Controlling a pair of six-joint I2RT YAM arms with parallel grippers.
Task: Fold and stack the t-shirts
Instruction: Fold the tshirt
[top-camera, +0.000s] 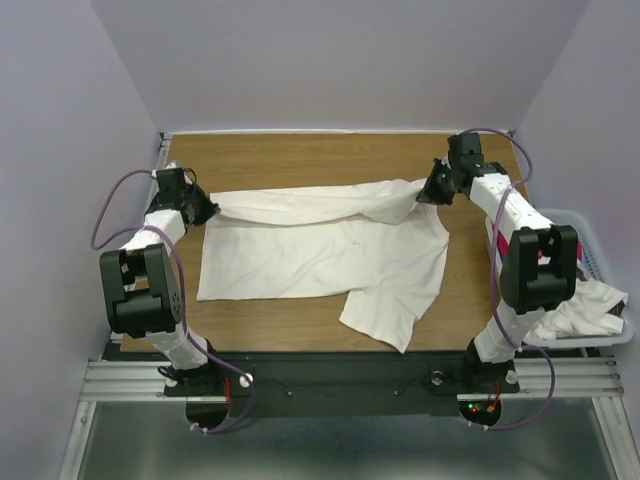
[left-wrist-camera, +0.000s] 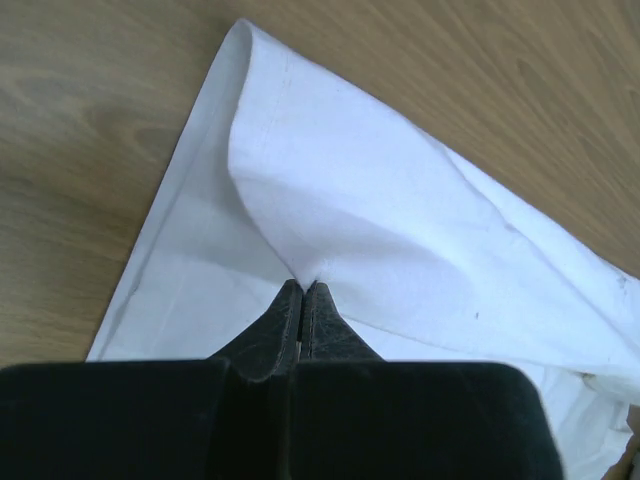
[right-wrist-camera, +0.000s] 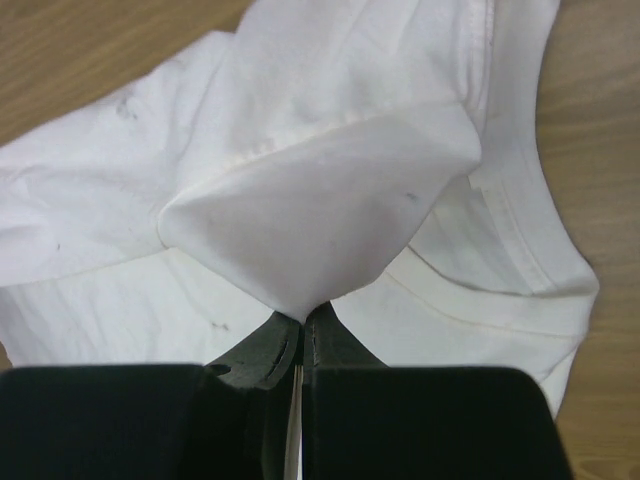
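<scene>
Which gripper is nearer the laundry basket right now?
Right. The right gripper, pinching the off-white t-shirt, is a short way left of the white basket; the left gripper pinches the shirt's opposite edge across the table.

Pale lilac walls (top-camera: 330, 60), wooden tabletop (top-camera: 300, 160), grey metal rails (top-camera: 130, 376) along near edge, even light

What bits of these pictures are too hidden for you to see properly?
Top view: the basket is cut off by the right edge and blocked by the right arm, so its pile can't be counted.
Left wrist view: the left end effector hides the tee below its pinch.
Right wrist view: the right end effector does the same; the tee's folds cover its lower layers.
</scene>
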